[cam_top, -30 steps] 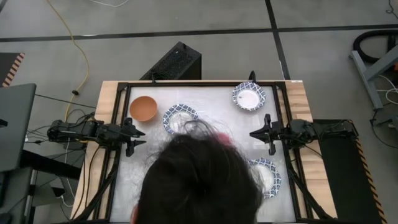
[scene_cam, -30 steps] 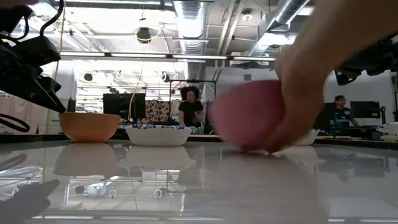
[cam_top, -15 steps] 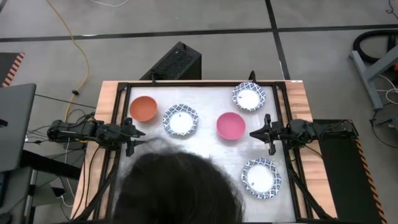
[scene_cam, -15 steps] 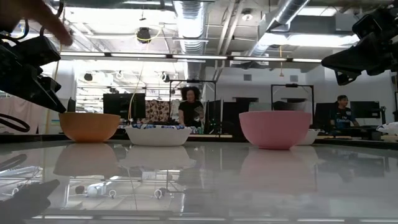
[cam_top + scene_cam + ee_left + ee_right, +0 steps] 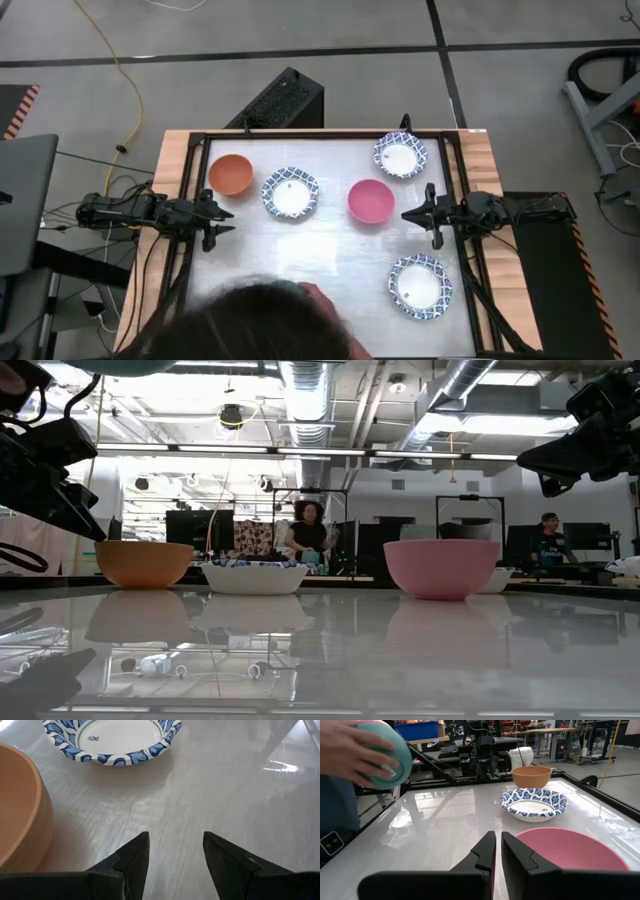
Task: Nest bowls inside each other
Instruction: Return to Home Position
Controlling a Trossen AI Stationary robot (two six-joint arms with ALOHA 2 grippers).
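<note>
**Item: bowls, five on the worktop (image 5: 330, 250), none nested.**
- Orange bowl (image 5: 231, 174): far left corner, near my left end effector.
- Patterned bowl (image 5: 291, 192): just beside the orange bowl, apart from it.
- Pink bowl (image 5: 371, 201): centre-right, directly ahead of my right end effector.
- Second patterned bowl (image 5: 401, 156): far right.
- Third patterned bowl (image 5: 420, 285): near right, well apart from the others.
- Teal bowl (image 5: 395, 765): off the worktop, held in a person's hand (image 5: 345, 750).

**End effectors.**
- Left end effector (image 5: 228, 221): parked at the left edge, fingers partly open, holding nothing.
- Right end effector (image 5: 405, 214): parked at the right edge, fingers drawn to a narrow slit, holding nothing.

**Handling (my judgement).**
- The patterned bowls look like thin paper: very light, and likely to flex under a hard pinch.
- The plain bowls look like smooth, stiff plastic, also light.
- All may skate on the glossy worktop.
- Grip: pinch the rim wall, one finger inside and one outside.

**Views.**
- High view: the only one showing all five positions. Of the person it shows just a head (image 5: 260, 320) and part of a hand at the near edge.
- Right wrist view: the clearest one showing the hand with the teal bowl.
- Left wrist view: shows a small printed mark inside the patterned bowl.
- Low view: gives the side profiles, and the pink bowl stands deepest.
</note>
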